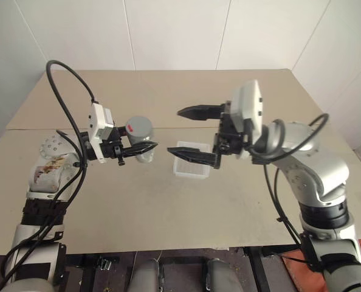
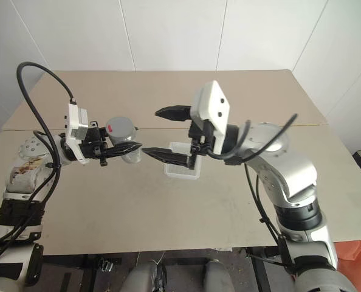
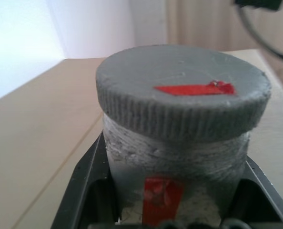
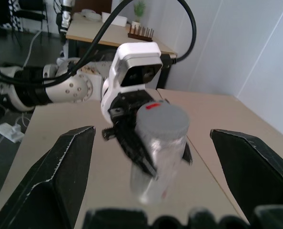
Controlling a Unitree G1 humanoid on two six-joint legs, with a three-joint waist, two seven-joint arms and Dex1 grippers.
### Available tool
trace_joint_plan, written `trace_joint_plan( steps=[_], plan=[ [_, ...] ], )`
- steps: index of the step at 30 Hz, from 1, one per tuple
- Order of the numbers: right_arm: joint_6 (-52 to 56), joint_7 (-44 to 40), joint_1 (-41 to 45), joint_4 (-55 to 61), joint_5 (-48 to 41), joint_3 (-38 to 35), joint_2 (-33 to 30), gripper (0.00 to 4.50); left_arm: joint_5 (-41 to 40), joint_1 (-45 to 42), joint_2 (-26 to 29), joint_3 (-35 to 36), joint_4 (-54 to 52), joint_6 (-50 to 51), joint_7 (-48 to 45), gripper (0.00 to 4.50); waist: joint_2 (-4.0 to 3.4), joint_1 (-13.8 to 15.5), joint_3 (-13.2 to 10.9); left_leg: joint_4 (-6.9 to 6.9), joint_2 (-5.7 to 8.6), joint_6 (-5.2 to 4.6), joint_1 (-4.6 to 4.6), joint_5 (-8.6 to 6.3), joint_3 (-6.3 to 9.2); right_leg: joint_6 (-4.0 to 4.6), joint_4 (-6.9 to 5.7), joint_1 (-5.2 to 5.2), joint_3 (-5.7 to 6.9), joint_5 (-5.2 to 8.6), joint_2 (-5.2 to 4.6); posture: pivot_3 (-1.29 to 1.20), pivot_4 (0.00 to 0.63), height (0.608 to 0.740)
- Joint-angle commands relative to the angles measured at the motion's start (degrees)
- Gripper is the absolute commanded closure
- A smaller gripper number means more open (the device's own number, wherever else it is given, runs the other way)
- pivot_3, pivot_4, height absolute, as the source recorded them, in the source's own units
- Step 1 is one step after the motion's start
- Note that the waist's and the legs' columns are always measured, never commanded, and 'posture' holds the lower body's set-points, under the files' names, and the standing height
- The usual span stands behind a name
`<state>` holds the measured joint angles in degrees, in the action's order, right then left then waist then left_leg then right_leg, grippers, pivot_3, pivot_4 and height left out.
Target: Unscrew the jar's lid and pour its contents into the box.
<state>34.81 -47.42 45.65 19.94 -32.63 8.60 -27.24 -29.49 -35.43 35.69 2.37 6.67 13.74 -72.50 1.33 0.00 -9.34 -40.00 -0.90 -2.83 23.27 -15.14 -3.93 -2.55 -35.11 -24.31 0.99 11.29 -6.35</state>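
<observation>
Above the tan table, a little to our left of centre, we hold the small silvery-clear cylindrical jar in our left gripper, whose two black fingers are clamped tight on the jar's body below the cap. The round flat grey ribbed screw lid, marked with a strip of red tape, is still seated on the jar, so we judge that the unscrewing has not yet begun and we are at the step of bringing the second hand to the cap. Our left forearm reaches in from the left with the gripper pointing roughly level towards the middle, presenting the jar upright with the lid uppermost. Our right gripper points level towards the left, its fingers spread wide, one at the back and one at the front, and it stands near the jar but apart from it; from the right wrist camera the lid sits between the two open fingers, not yet touched. The small shallow square tray of translucent white plastic, the box, rests on the table just beneath the right gripper. Next, we think, the right fingers must travel on to straddle the lid, close on its ribbed rim and twist while the left grip holds firm; we cannot see the contents inside the jar.
</observation>
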Motion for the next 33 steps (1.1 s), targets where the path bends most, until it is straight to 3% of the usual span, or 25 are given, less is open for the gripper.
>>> trace_joint_plan(
  steps=[1,11,22,28,31,33],
  plan=[
    [-0.24,1.47,3.41,-2.96,2.33,1.70,2.67,0.00,-2.17,-3.61,-2.98,-1.58,0.17,0.48,-2.77,2.53,0.00,0.13,0.00,-0.01,0.00,0.00,0.04,0.00,0.00,0.00,-0.01,0.00,0.03,0.00,0.01,0.00,0.150,0.740],
    [1.25,1.42,5.41,-6.35,4.70,2.77,4.83,0.00,-0.82,-6.17,-6.81,-3.48,3.59,-1.26,-6.37,2.53,0.00,-0.68,0.00,0.00,-0.03,0.02,0.10,0.02,-0.02,-0.03,0.00,-0.06,0.02,0.01,0.05,0.00,0.150,0.740],
    [2.43,-0.81,5.70,-7.28,5.46,3.19,4.52,0.00,-0.05,-6.48,-7.06,-3.02,4.05,-1.70,-6.94,2.53,0.00,-0.69,0.00,0.01,-0.03,0.02,0.11,0.02,0.03,-0.03,-0.01,-0.06,0.02,0.01,0.05,0.00,0.150,0.740],
    [1.21,-2.23,6.49,-9.50,5.34,2.12,5.06,1.74,0.35,-6.53,-6.48,-2.97,4.18,-2.11,-7.23,2.53,0.00,-0.71,0.00,0.01,-0.02,0.02,0.11,0.02,0.03,-0.03,-0.01,-0.07,0.01,0.01,0.05,0.00,0.150,0.740],
    [-2.98,-7.98,7.00,-12.80,2.84,0.48,5.93,1.74,0.38,-6.71,-5.86,-3.45,4.40,-2.45,-8.96,2.53,0.00,-0.70,0.00,0.01,-0.03,0.02,0.10,0.02,0.04,-0.03,-0.01,-0.07,0.02,0.01,0.05,0.00,0.150,0.740],
    [-5.27,-18.41,8.22,-16.58,-1.43,-0.44,5.80,1.74,-0.02,-7.32,-5.70,-3.69,4.68,-2.55,-10.53,2.53,0.00,-0.65,0.00,0.01,-0.01,0.02,0.11,0.01,0.03,-0.03,0.01,-0.06,0.02,0.01,0.05,0.00,0.150,0.740]
  ],
)
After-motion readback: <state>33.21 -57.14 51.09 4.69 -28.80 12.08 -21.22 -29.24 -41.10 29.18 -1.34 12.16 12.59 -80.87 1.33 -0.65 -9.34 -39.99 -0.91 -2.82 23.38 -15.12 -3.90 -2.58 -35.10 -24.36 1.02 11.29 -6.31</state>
